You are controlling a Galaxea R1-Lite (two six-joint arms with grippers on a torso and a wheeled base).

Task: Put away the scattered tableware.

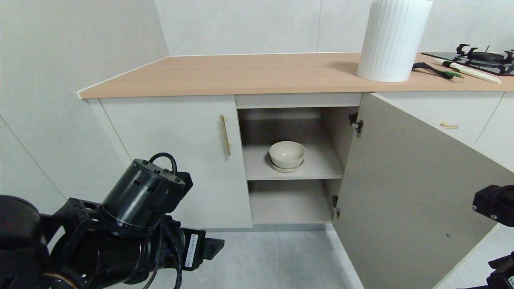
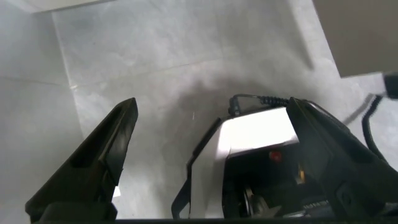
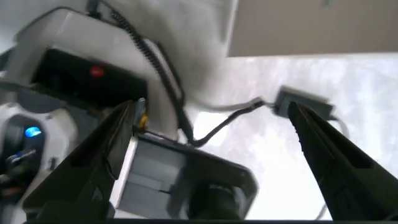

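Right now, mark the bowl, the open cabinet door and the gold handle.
bowl point(image 1: 286, 153), head view, its inside hollow
open cabinet door point(image 1: 405, 192), head view, middle of its inner face
gold handle point(image 1: 225, 135), head view, midway along the bar

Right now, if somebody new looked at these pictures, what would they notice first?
Probably the open cupboard, with its door swung wide and a bowl sitting on a plate on the upper shelf. Next comes the tall white ribbed container standing on the counter above.
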